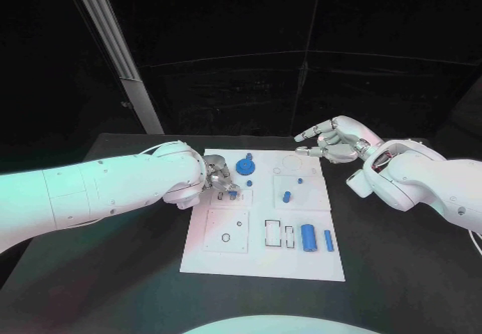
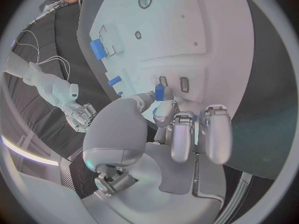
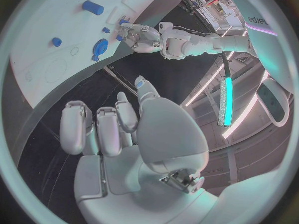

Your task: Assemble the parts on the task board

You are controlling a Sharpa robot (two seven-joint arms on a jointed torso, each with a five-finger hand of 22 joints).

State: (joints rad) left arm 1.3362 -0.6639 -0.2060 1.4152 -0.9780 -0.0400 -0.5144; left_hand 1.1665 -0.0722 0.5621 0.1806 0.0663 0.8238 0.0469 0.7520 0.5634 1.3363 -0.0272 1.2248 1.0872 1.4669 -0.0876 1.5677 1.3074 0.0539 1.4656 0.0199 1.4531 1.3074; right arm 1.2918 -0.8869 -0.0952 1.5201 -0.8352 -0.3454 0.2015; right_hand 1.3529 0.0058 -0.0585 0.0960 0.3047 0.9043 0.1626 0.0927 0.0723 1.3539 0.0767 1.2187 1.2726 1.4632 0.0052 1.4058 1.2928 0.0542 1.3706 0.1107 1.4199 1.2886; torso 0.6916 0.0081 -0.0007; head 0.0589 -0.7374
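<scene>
While the left hand (image 1: 221, 185) pinches a small blue part (image 2: 159, 91) over the task board (image 1: 263, 261), the right hand (image 1: 334, 141) hovers empty, fingers loosely apart, beyond its far right corner.

left robot hand (image 1: 223, 184) blocking board's (image 1: 263, 261) left slots

I work in a dark lab or test studio: a black table (image 1: 120, 292) carries a white task board (image 1: 263, 259), with a metal beam (image 1: 122, 66) and black curtains behind.

No readable text or labels on the task board
</scene>
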